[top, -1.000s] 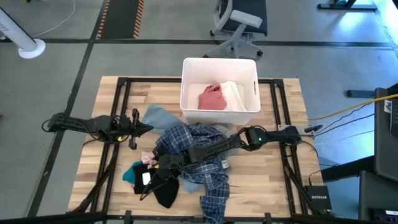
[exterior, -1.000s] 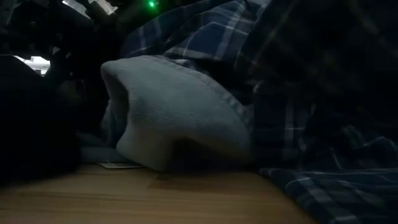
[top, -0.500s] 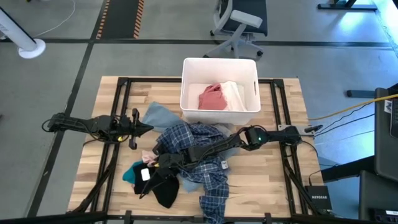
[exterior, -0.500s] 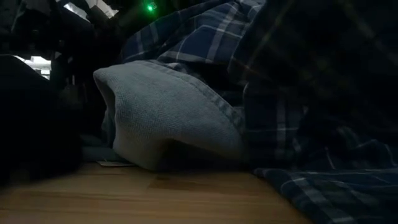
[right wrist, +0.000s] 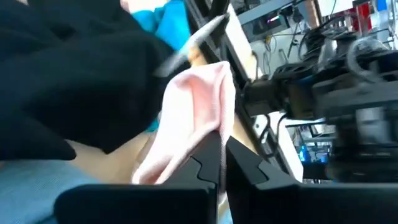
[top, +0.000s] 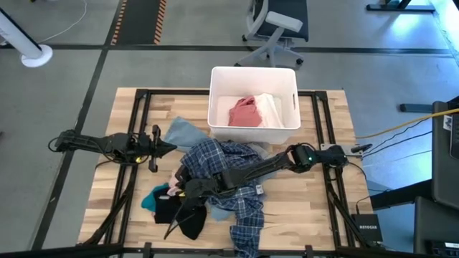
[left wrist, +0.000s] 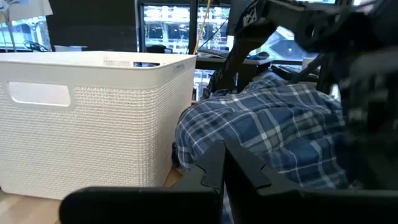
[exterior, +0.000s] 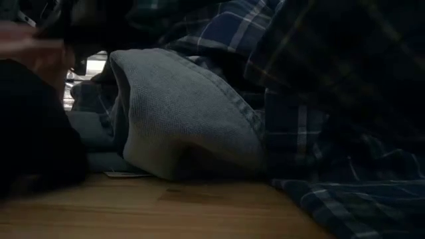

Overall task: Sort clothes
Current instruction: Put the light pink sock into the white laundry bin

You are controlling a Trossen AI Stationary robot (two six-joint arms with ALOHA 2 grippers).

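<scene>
A pile of clothes lies mid-table: a blue-and-white plaid garment (top: 222, 172), a light blue-grey one (top: 183, 132) at its far side, and a black one (top: 190, 221) and a teal one (top: 149, 198) at its near left. My right gripper (top: 181, 192) reaches across the pile from the right and is shut on a small pink garment (right wrist: 193, 112) at the pile's left edge. My left gripper (top: 172, 147) waits shut and level, left of the pile. The low view shows a grey knit garment (exterior: 179, 113) resting on the table. My right gripper pinches an edge of the pink garment (right wrist: 210, 138) between its two fingers (right wrist: 239, 163), slanting down from the table's right side. The cloth runs up and away from the fingertips in a loose fold, raised off the table beside the black garment (right wrist: 74, 68). One layer or several, I cannot tell.
A white bin (top: 253, 75) stands at the table's far middle, with a pinkish-red garment (top: 244, 112) and a white one (top: 271, 109) inside. Bare wood lies at the table's left and right sides. An office chair (top: 276, 29) stands beyond the table.
My right gripper has shut on the pink garment at the pile's near left and then risen, drawing it up off the table. The grey garment in the low view has shifted a little with the pull.
</scene>
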